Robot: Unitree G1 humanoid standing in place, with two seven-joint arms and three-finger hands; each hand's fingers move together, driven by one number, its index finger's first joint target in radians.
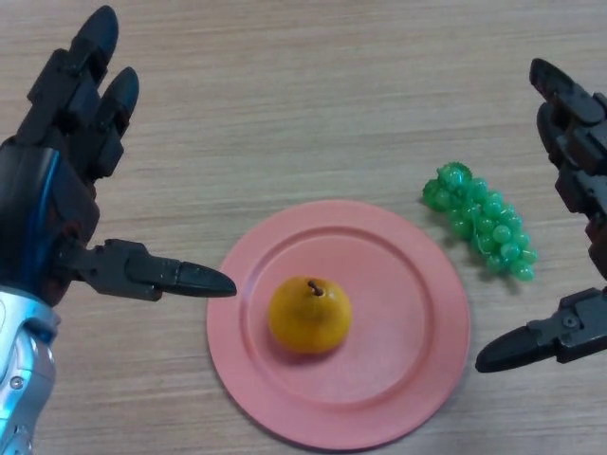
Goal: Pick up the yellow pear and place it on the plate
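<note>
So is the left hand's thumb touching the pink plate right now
Apart. In the head view the left hand shows its thumb tip overlapping the plate's left rim, but held well above it. The pear sits on the plate untouched.

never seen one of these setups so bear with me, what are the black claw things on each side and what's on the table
Those are the two hands of a humanoid robot, seen from a camera on its head looking down at a wooden table. The left hand comes in on the left, the right hand on the right. Both have their fingers spread open and hold nothing. Between them sits a pink plate with a yellow pear resting on it, left of centre. A bunch of green grapes lies on the table just off the plate's upper right edge.
</note>
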